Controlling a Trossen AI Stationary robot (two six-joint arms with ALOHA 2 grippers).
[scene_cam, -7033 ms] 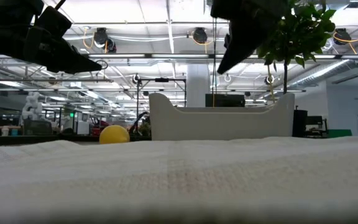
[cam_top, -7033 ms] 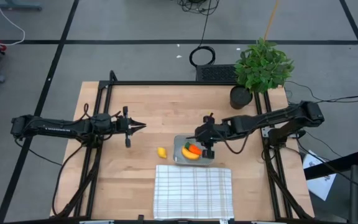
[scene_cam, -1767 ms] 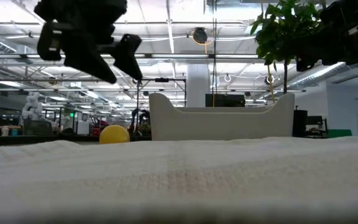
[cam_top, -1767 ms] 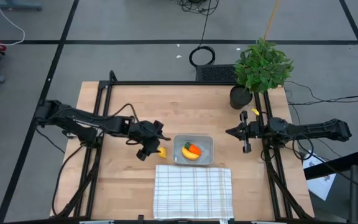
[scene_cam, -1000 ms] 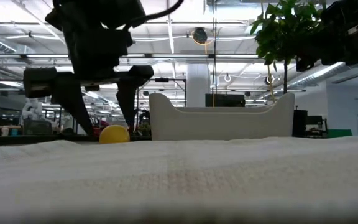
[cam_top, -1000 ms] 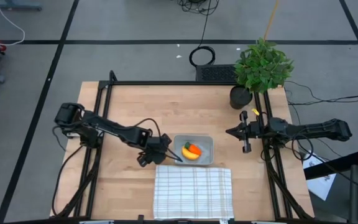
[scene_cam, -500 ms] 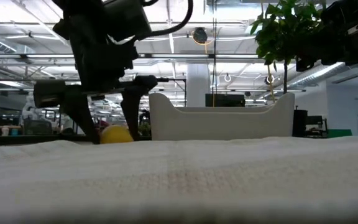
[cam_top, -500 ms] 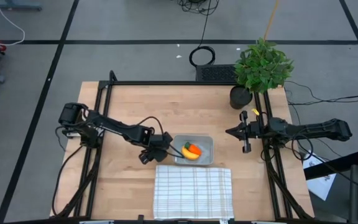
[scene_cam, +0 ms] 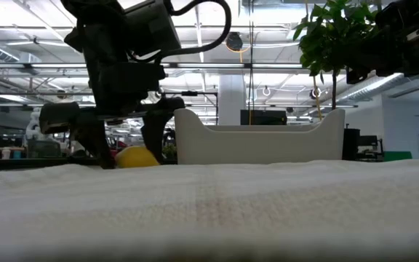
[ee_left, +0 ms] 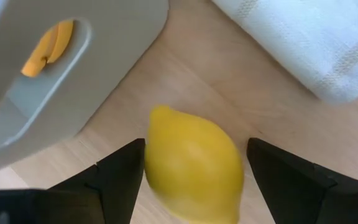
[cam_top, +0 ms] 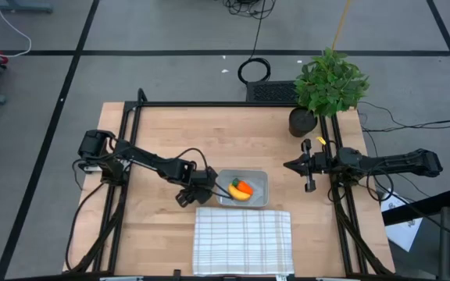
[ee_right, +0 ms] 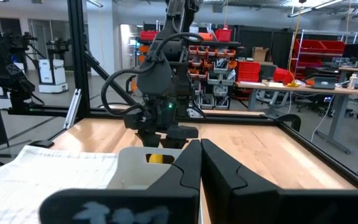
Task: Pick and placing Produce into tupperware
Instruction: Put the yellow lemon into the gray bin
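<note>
The yellow lemon (ee_left: 194, 167) lies on the wooden table just left of the tupperware (cam_top: 260, 181), a grey tub that holds the banana (cam_top: 239, 194) and the carrot (cam_top: 244, 186). My left gripper (ee_left: 194, 186) is open and low over the lemon, with one finger on each side of it. In the low view the lemon (scene_cam: 138, 157) shows between those fingers, beside the tub (scene_cam: 260, 142). The high view hides the lemon under my left gripper (cam_top: 200, 187). My right gripper (cam_top: 287, 165) is shut and hovers off the tub's right side. My left gripper comes at the lemon from above, slanting down, with its fingers standing at the lemon's two sides. One finger (ee_left: 120, 177) lies right against the lemon's side (ee_left: 149, 155); whether it touches I cannot tell. The lemon rests on the table.
A white grid-patterned cloth (cam_top: 243, 238) lies at the near edge, just in front of the tub. A potted plant (cam_top: 330, 82) stands at the far right corner. Black frame rails (cam_top: 123, 156) run along the table's left and right sides.
My left gripper has come down around the lemon and shifted slightly toward the tub, its fingers still spread. The lemon stays on the table. My right arm has moved away from the tub to the right.
</note>
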